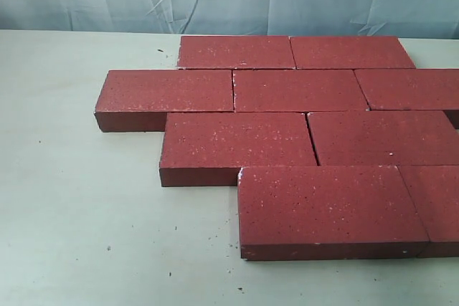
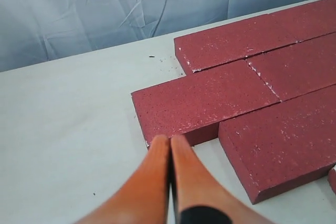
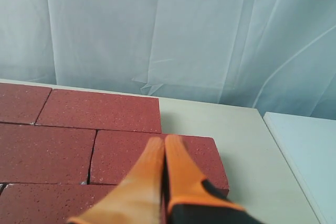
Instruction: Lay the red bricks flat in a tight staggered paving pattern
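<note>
Overhead, rough speckled rectangular red bricks (image 1: pixel 300 89) lie flat.

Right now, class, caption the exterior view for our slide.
Nine red bricks lie flat in four staggered rows on a pale table.

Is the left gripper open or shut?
Shut: on the left gripper, the orange fingers meet with no gap, holding nothing.

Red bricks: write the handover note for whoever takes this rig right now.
Left tool: shut, empty, near the paving's left edge. Right tool: shut, empty, near its right edge.
Dark-red rectangular paving bricks: nine lie flat on the pale table in four staggered rows.
Done: the pattern looks laid.
Left: perhaps close the thin seams; nothing else shows.
</note>
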Controlling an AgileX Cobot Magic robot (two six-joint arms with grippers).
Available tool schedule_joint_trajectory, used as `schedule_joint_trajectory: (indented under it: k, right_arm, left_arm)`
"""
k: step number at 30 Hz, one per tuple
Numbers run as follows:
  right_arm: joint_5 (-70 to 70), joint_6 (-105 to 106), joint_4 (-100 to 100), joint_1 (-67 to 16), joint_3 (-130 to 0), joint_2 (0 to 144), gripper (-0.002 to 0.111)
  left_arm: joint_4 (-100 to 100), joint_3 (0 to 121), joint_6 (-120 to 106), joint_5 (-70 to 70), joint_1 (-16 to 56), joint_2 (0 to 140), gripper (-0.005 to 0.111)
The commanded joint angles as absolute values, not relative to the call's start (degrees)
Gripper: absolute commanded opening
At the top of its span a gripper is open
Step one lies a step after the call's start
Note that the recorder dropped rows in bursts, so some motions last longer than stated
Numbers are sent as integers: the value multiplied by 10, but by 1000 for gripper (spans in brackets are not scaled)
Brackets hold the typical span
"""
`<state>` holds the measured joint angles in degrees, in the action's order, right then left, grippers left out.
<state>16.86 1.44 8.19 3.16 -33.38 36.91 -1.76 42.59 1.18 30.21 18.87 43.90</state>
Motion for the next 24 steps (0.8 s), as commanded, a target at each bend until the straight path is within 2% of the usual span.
schedule_joint_trajectory:
  k: [1,6,13,24]
  right_arm:
    - [160,13,80,35,-333,366,-1]
    - [160,13,80,35,-333,366,-1]
    - [162,13,80,35,-333,366,-1]
    - [162,13,80,35,-333,366,-1]
  left_arm:
    - [-26,422,14,283,189,437,0]
    - [-53,403,14,240,189,423,0]
    - [-86,300,14,154,189,345,0]
    - [-88,187,17,101,189,265,0]
